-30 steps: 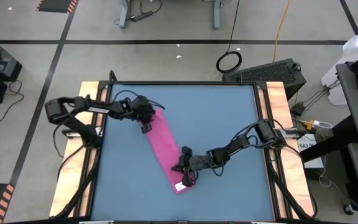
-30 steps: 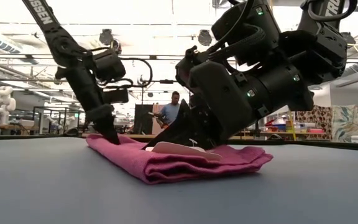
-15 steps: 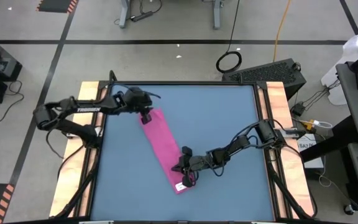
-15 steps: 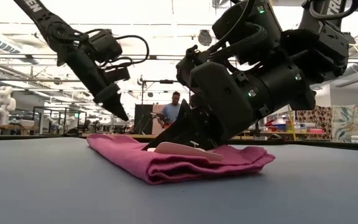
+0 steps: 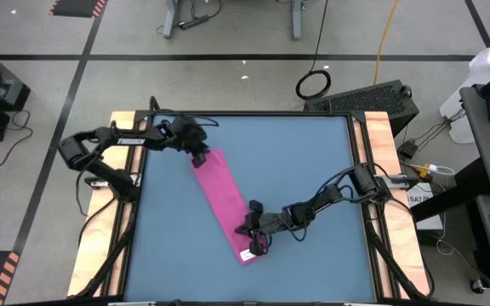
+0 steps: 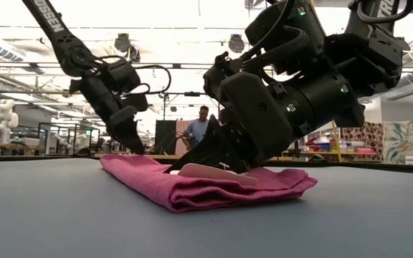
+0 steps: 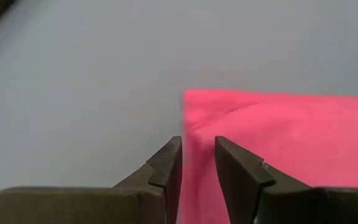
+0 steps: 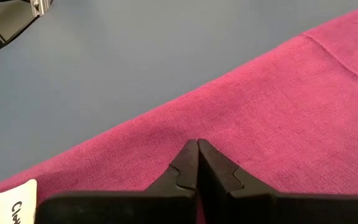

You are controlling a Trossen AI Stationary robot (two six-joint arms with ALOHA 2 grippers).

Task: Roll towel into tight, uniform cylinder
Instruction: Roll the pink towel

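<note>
The magenta towel (image 5: 226, 208) lies flat on the blue table as a long folded strip, running from far left to near centre, with a white tag (image 5: 247, 253) at its near end. My left gripper (image 5: 201, 158) is at the strip's far end. In the left wrist view its fingers (image 7: 197, 160) are open by a narrow gap just over the towel's far corner (image 7: 194, 102), with nothing between them. My right gripper (image 5: 253, 242) is shut on top of the towel's near end, beside the tag (image 8: 17, 199). No cylinder shows. My right gripper presses its shut fingertips (image 8: 197, 149) down on the towel's top surface (image 8: 241, 124) near the strip's near end, next to the tag. The fingers slant down from the table's right side. The towel lies flat on the table under them (image 6: 172, 170).
Wooden rails (image 5: 122, 212) (image 5: 390, 212) border the tabletop on the left and right. Bare blue tabletop (image 5: 313, 153) stretches to the right of the strip. A person (image 6: 201, 125) stands far off in the room behind.
My left gripper has risen off the towel's far part, gone toward the table's far edge, then sunk again to just over the strip's far end. Its narrow finger gap looks unchanged. The towel and my right gripper have stayed put.
</note>
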